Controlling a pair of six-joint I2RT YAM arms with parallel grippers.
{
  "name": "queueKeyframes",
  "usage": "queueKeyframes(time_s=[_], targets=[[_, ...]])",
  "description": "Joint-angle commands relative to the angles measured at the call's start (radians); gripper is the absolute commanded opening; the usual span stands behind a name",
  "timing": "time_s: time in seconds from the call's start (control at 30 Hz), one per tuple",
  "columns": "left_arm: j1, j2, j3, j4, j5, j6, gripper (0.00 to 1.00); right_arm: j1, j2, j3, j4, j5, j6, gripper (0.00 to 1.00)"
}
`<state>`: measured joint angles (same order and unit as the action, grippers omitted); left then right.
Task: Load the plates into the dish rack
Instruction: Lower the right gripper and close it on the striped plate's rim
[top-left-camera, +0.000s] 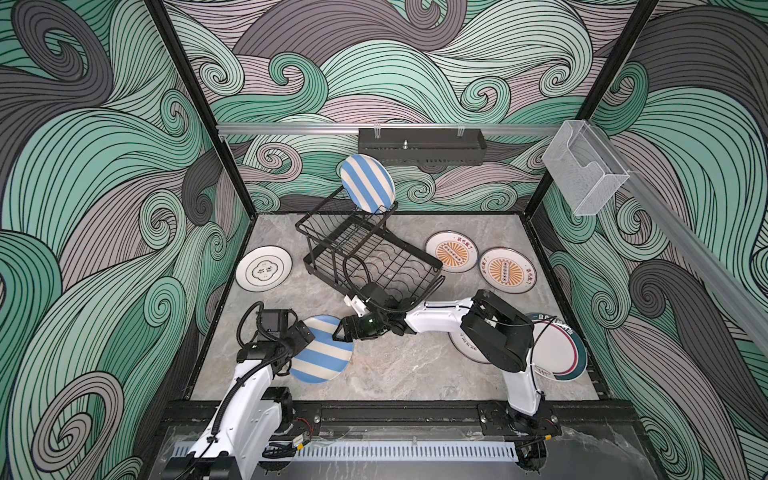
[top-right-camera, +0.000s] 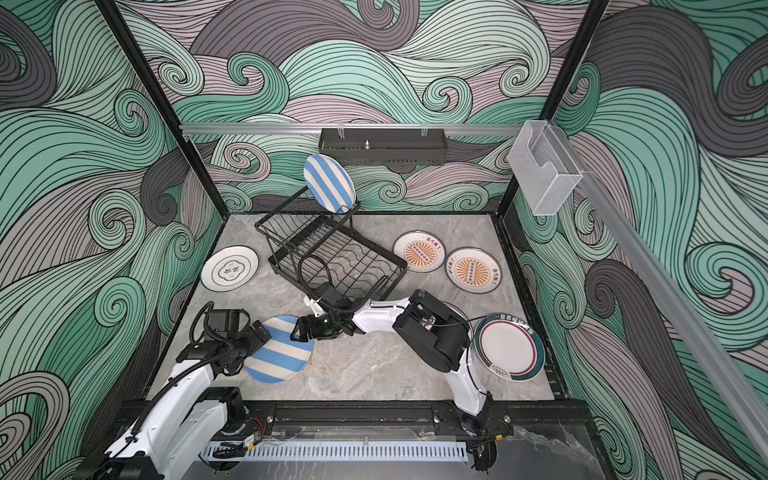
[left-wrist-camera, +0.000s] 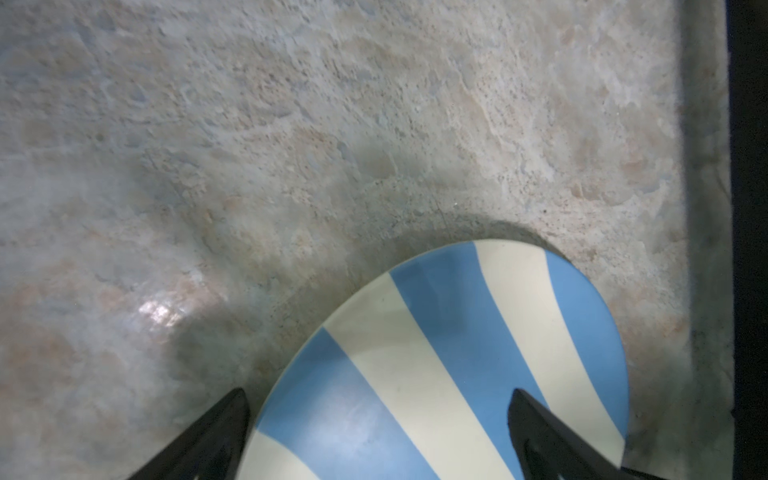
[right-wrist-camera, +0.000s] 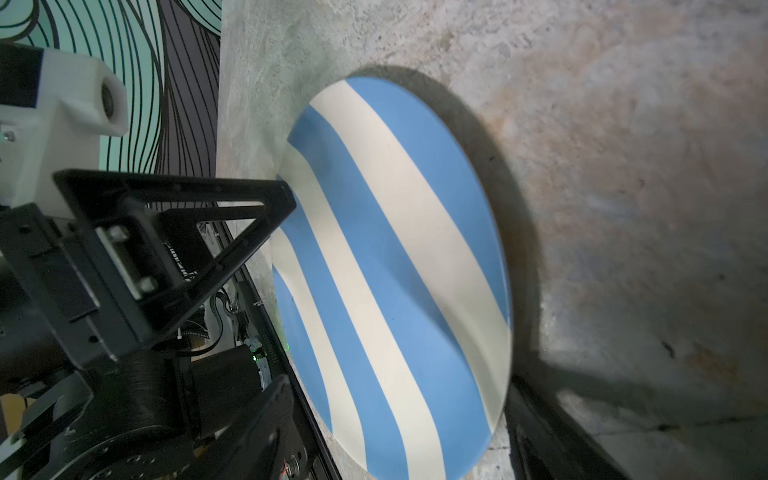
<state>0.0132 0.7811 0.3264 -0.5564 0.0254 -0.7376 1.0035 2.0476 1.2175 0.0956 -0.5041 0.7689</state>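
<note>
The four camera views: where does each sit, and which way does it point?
Both top views: high behind the arm bases, looking down on the table, dish rack, left arm and right arm.
Left wrist: on the left arm, past the left gripper at the near striped plate.
Right wrist: on the right arm, past the right gripper at that plate.
Shared: all four show that plate.
</note>
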Motion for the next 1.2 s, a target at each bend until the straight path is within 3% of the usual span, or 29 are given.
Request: queueKeyframes(time_s=[0.0,0.63,0.97,1.17], targets=[[0.013,0.006,-0.007,0.027,0.047,0.001,0.99,-0.006,0.017,0.005,0.028,-0.019,0.021,0.78],[0.013,0.066,-0.001,0.093,0.177,0.042,0.99,-0.023,-0.065,-0.083,0.274,-0.100,0.130,0.47],[0.013,0.071,0.000,0.102,0.171,0.046,0.99,-0.025,-0.125,-0.119,0.254,-0.071,0.111,0.38],[0.013,0.070,0.000,0.116,0.207,0.049,0.98,-0.023,-0.135,-0.113,0.190,-0.048,0.076,0.27]])
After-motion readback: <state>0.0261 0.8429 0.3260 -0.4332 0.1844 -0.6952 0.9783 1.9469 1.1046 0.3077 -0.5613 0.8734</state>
